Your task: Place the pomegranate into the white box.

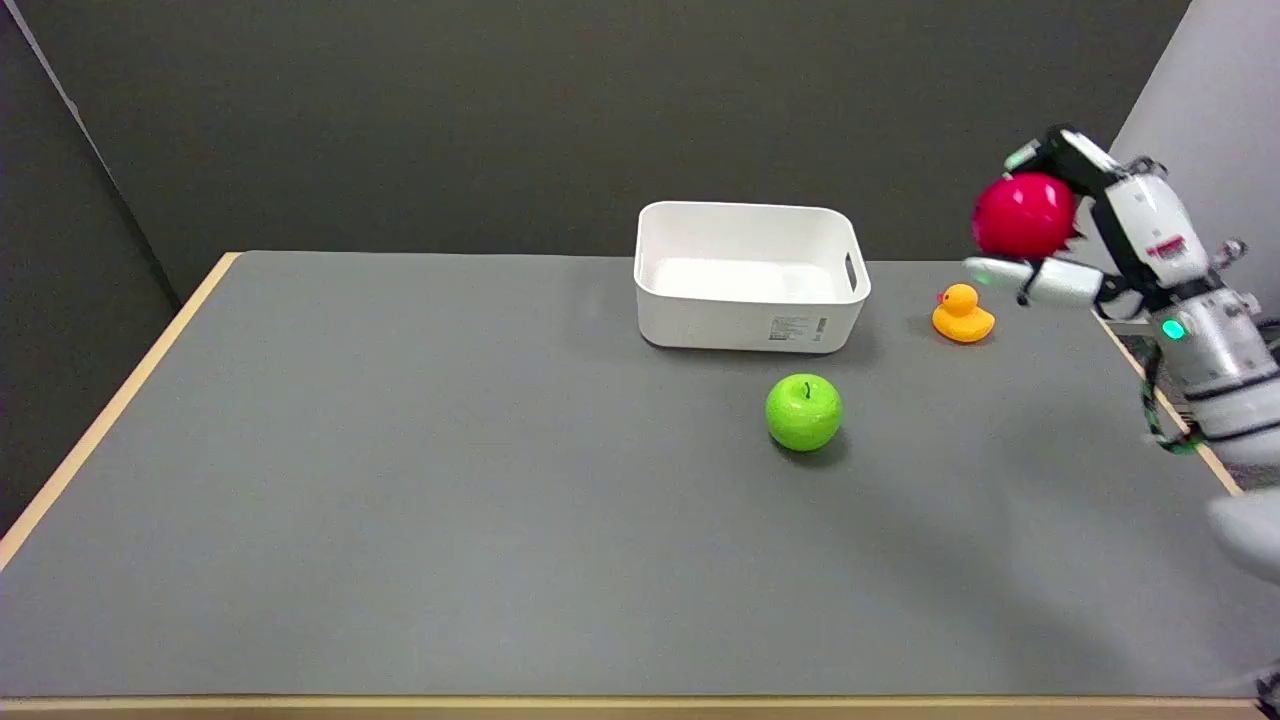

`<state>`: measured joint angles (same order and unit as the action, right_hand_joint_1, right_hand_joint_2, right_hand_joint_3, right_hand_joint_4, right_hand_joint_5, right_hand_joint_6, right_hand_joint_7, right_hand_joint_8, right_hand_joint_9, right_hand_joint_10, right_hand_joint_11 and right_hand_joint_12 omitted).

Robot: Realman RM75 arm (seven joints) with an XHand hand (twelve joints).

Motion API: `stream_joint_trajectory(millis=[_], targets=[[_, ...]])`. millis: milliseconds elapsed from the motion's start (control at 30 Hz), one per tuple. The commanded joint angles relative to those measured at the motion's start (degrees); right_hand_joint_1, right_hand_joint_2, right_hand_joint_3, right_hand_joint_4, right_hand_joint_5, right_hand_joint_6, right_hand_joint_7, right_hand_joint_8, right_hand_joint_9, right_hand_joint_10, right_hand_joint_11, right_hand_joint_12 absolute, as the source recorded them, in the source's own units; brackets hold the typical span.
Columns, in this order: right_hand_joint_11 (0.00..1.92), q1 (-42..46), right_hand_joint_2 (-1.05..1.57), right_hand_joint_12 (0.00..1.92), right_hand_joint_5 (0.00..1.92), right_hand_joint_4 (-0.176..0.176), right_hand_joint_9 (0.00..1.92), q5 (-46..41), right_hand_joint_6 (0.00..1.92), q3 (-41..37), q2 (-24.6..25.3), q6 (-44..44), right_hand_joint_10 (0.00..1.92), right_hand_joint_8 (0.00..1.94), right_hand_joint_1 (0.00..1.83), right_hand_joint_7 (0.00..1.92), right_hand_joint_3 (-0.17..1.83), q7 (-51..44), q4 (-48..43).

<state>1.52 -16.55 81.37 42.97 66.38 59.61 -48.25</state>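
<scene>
My right hand holds the red pomegranate up in the air at the right side of the head view, with fingers above and below the fruit. The white box stands empty at the back middle of the grey table, well to the left of the hand and lower in the picture. The pomegranate hangs above and to the right of a yellow duck, clear of the table.
A yellow rubber duck sits just right of the box. A green apple lies in front of the box. The table's right edge runs under my arm; a dark wall stands behind.
</scene>
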Motion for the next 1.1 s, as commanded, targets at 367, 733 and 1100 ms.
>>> stream_joint_trajectory(millis=[367,733,1100], targets=[[0.61,-45.6,1.22,1.67,0.52,-0.176,0.77,20.9,1.51,26.4,16.4,-22.1,1.28,1.39,1.19,0.86,0.11,-0.4,22.2],[0.56,-50.4,1.16,1.66,0.52,-0.175,0.73,21.4,1.54,26.5,24.2,-40.9,1.30,1.36,1.19,0.86,0.23,-10.4,24.3],[0.55,-49.0,1.18,1.67,0.51,-0.176,0.73,9.4,1.56,27.2,25.3,-42.3,1.28,1.35,1.19,0.85,0.20,-22.2,24.4]])
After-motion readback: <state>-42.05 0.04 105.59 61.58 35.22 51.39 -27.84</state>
